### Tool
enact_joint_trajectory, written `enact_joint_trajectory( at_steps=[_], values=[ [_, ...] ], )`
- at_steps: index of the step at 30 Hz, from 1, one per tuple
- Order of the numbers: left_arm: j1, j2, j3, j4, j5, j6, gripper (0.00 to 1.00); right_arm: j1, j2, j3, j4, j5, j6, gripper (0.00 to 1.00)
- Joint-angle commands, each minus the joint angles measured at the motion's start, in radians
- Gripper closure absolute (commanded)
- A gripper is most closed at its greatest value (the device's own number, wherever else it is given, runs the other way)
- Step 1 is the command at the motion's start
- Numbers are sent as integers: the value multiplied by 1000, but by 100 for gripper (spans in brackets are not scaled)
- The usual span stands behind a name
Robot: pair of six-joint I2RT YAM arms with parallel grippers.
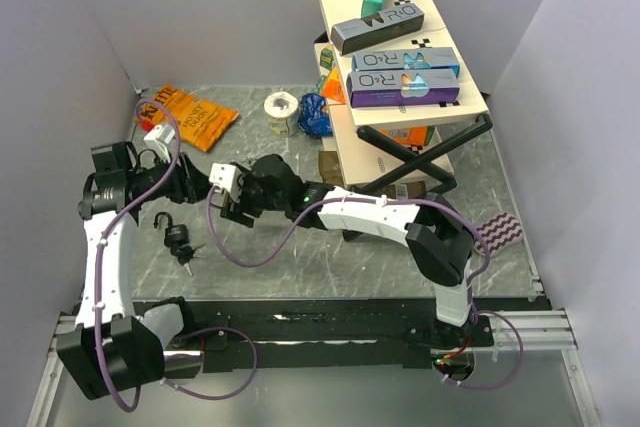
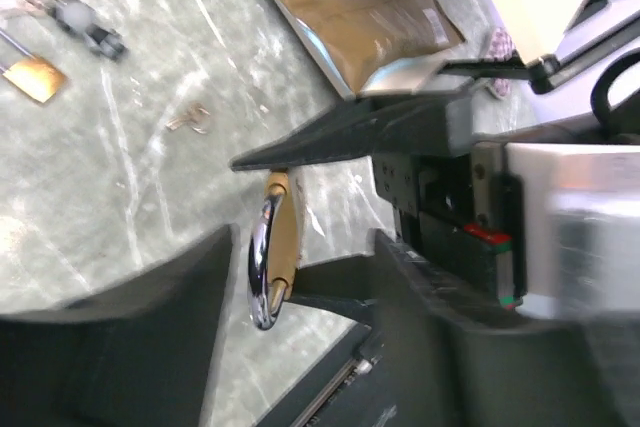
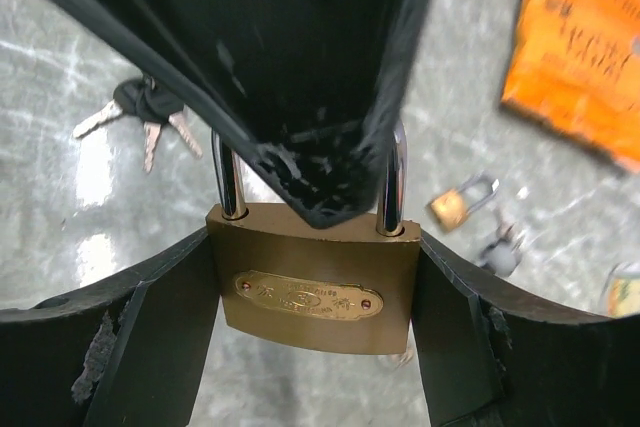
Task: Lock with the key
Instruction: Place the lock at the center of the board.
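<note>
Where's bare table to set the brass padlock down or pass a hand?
Free: front strip between black padlock and right arm's base; front-right corner beside checkered patch. Crowded: back edge, chip bag to box stack, and mid-left where left end effector and right end effector meet.

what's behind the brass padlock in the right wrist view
Tabletop with a bunch of keys, a smaller padlock and an orange snack bag. A black finger hides the shackle top of the brass padlock and anything behind it.

top: high behind, looking down on table [image 1: 400, 257] | wrists: close-up, both showing brass padlock [image 3: 315, 292]
</note>
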Motion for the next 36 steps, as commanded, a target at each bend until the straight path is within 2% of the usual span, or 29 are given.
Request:
enact_joint_trajectory(
  at_steps=[1,2,5,6,7,10,11,15,25,36],
  values=[
    [15,-47,57,148,-96,-132,24,7,-22,41,-4,39,102,100],
    [27,-49,70,171,-121,-155,12,5,-14,54,-35,43,128,100],
    [64,-39,123,234,-222,-227,2,4,4,110,-165,75,261,100],
    [71,-29,136,248,-294,-270,1,5,12,142,-201,75,333,100],
    [77,-21,162,252,-325,-285,1,4,19,162,-281,70,364,100],
    [87,6,211,252,-429,-336,1,5,64,255,-388,70,514,100],
    [87,10,215,258,-451,-345,3,4,102,289,-473,73,554,100],
    [93,7,214,292,-491,-370,4,4,231,493,-671,102,775,100],
    [93,-49,148,262,-472,-361,4,-1,334,579,-690,296,952,100],
    [93,-112,88,208,-471,-330,4,-11,463,651,-664,382,1050,100]
  ],
)
